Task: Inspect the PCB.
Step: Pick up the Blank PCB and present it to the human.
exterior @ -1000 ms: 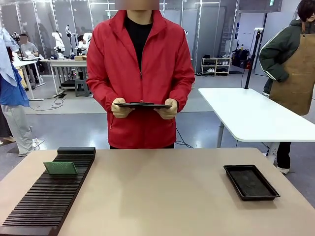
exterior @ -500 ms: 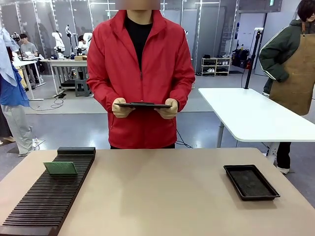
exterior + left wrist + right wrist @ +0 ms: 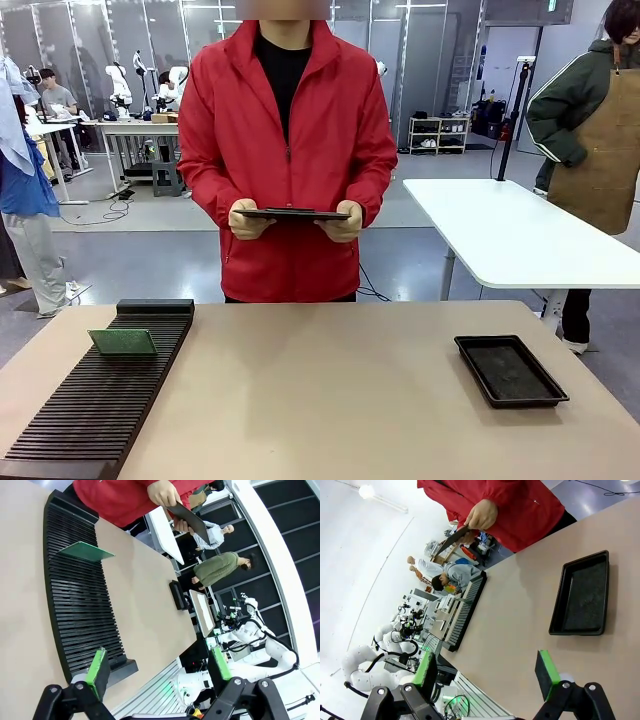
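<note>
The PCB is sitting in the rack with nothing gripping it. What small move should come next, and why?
Probably the left end effector lowering toward the PCB. The board stands in the slotted rack on that arm's side, ungrasped, and the jaws stand open.

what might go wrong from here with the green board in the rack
The PCB stands thin in one slot of the black rack; the open left end effector coming in askew might knock the rack or tip the board. The person is busy holding a tablet, so a slipped board would likely go uncaught.
</note>
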